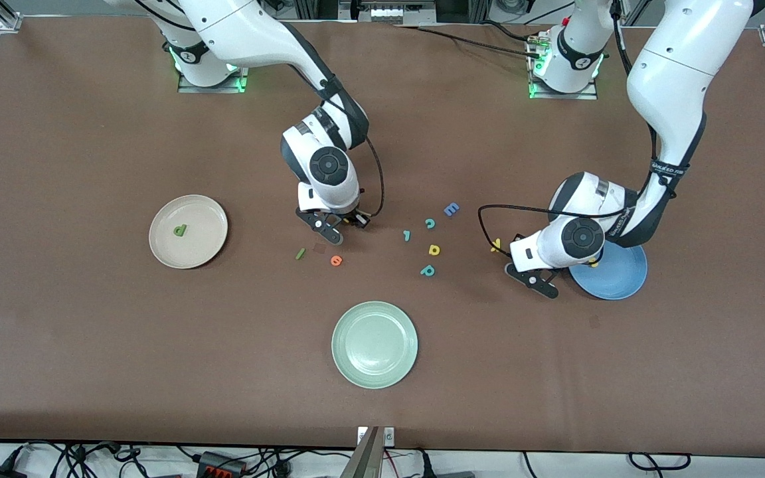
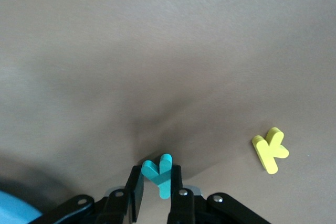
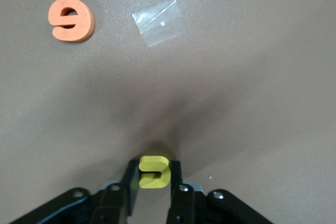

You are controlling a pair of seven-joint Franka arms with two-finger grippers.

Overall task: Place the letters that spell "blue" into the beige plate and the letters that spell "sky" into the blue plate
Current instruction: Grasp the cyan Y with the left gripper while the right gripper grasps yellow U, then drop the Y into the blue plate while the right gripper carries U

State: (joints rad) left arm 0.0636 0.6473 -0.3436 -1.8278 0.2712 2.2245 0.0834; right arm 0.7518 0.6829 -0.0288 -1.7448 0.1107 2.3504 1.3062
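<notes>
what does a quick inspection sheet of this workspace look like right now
surface: brown table, small clear tape scrap
job's things: green b in beige plate; green l, orange e, yellow k on table; blue plate
clutter: pale green plate, blue m, teal and yellow letters
grippers: left gripper shut on teal y; right gripper shut on yellow u
cables: black cable on each wrist
surroundings: wires along table edge
</notes>
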